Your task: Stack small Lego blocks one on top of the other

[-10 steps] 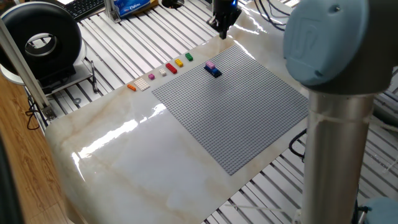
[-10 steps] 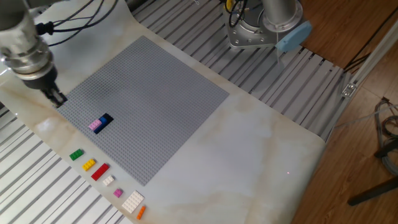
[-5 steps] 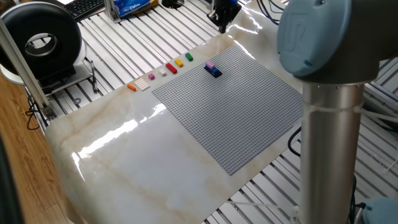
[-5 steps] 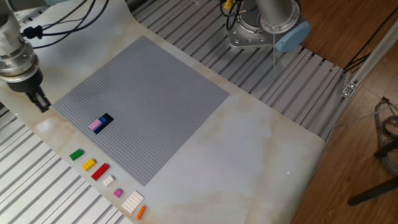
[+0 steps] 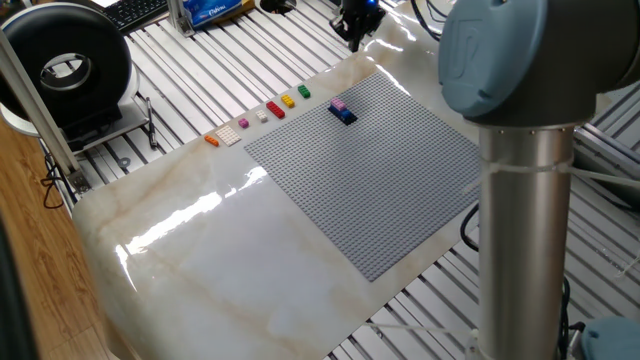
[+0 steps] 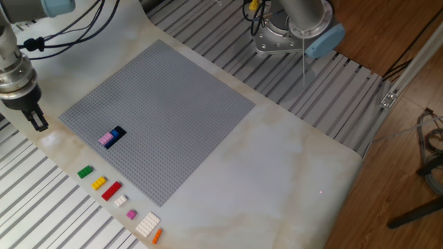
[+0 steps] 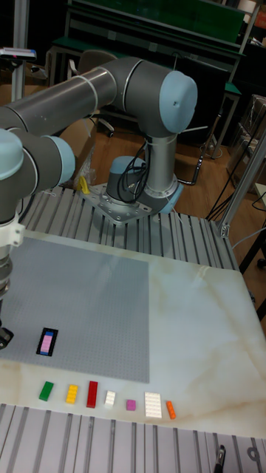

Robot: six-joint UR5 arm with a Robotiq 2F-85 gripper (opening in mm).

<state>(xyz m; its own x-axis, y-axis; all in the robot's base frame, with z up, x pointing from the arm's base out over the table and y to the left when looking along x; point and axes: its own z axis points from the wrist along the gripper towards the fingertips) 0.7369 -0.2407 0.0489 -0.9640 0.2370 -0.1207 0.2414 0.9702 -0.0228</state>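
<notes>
Nearest the tabletop's front edge lies a row of spare small plastic bricks (image 6: 111,191): green, yellow, red, white, pink, white, orange. Beyond it, near the front edge of the large grey studded baseplate (image 6: 166,111), the black (image 7: 48,341), blue (image 6: 116,133) and pink-purple small Lego blocks (image 6: 106,139) sit clustered together, seemingly stacked. My jaws (image 6: 38,122) hang empty off the baseplate's corner; whether spread I cannot tell. I judge stacking done; next comes checking.

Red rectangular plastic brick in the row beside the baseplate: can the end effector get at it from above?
Probably yes. The red rectangular plastic brick lies uncovered, though the yellow brick sits close. The end effector hovers nearby.
</notes>
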